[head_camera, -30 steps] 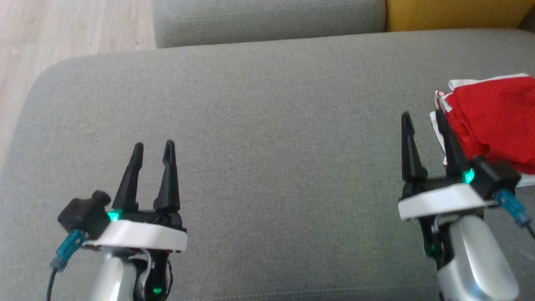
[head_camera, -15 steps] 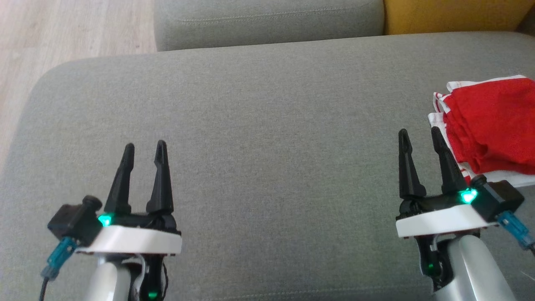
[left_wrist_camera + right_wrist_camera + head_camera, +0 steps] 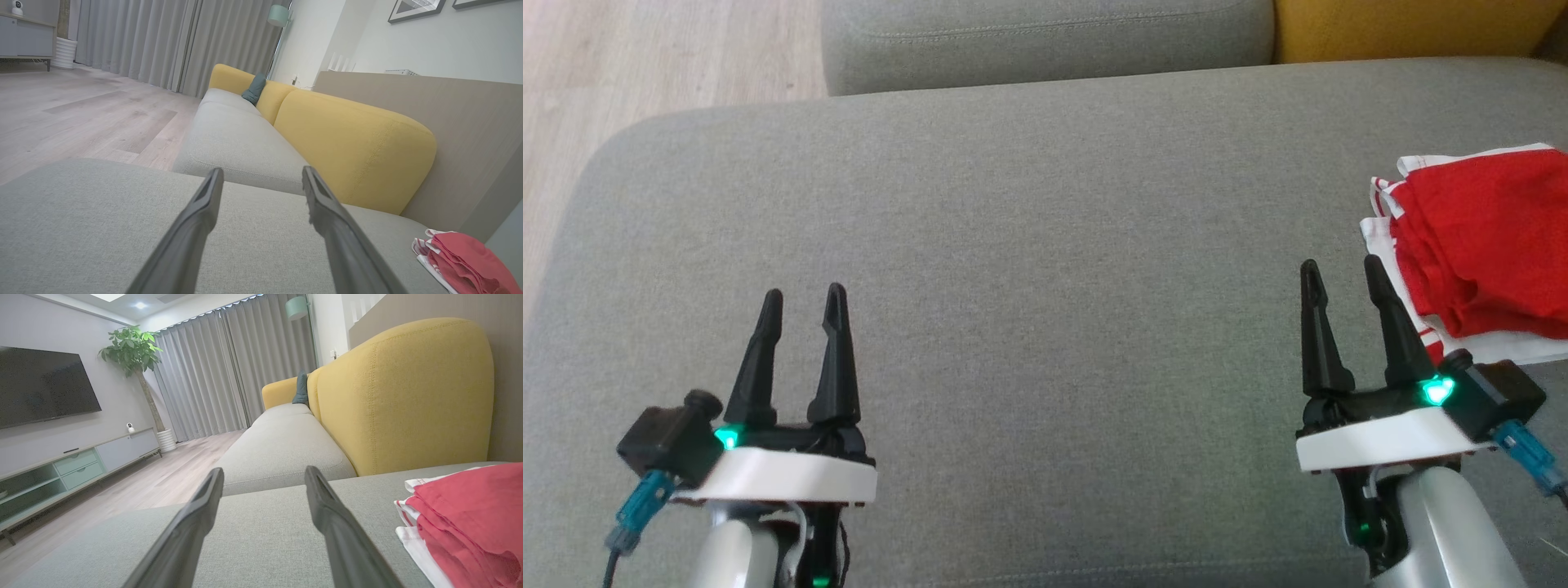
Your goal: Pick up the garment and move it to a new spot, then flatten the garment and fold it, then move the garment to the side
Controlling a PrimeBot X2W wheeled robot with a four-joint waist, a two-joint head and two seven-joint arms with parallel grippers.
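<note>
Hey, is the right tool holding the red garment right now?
No, the right tool is open with nothing between its fingers, and the red garment lies beside it on the grey cushion.

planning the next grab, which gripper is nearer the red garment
Right. The right gripper is open just beside the garment, at its left edge; the left gripper is open far off to the left across the grey cushion.

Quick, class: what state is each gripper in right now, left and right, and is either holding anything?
Left gripper: open, holding nothing.
Right gripper: open, holding nothing, beside the red garment.
</note>
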